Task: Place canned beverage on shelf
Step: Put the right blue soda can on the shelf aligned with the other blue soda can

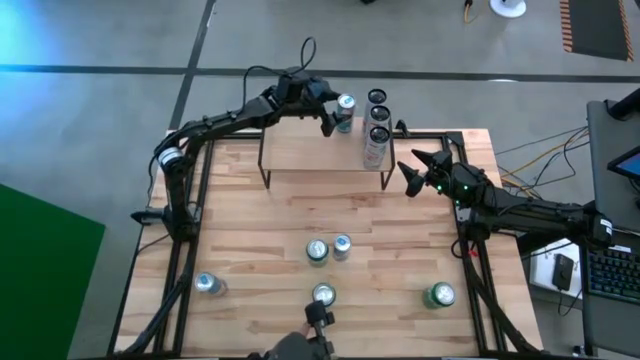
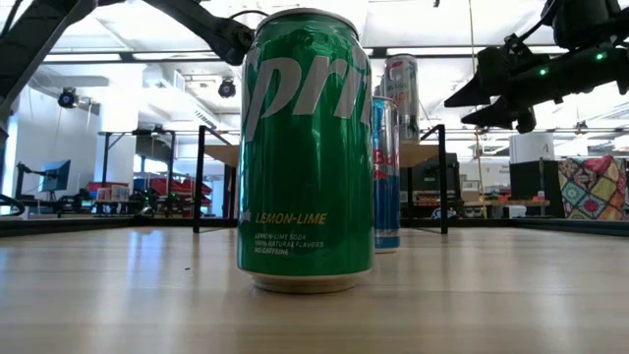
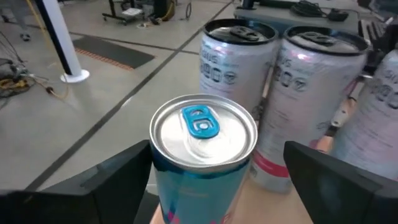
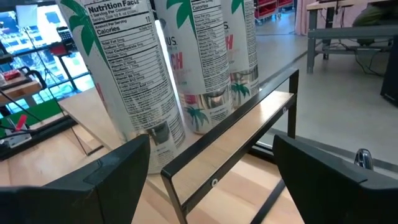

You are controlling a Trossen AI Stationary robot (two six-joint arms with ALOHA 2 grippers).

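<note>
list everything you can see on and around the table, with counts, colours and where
shelf: 1, light wood top on black legs, far end of the table
tall cans: 3, white, in a row at the shelf's right end
slim can: 1, blue with silver top, on the shelf's far edge, between the left pincer's fingers
cans on the table: 5; two at the middle, one near left, one near middle, one green near right
table: 1, light wood
left pincer: open around the slim can
right pincer: open, hovering beside the shelf's right end
</note>
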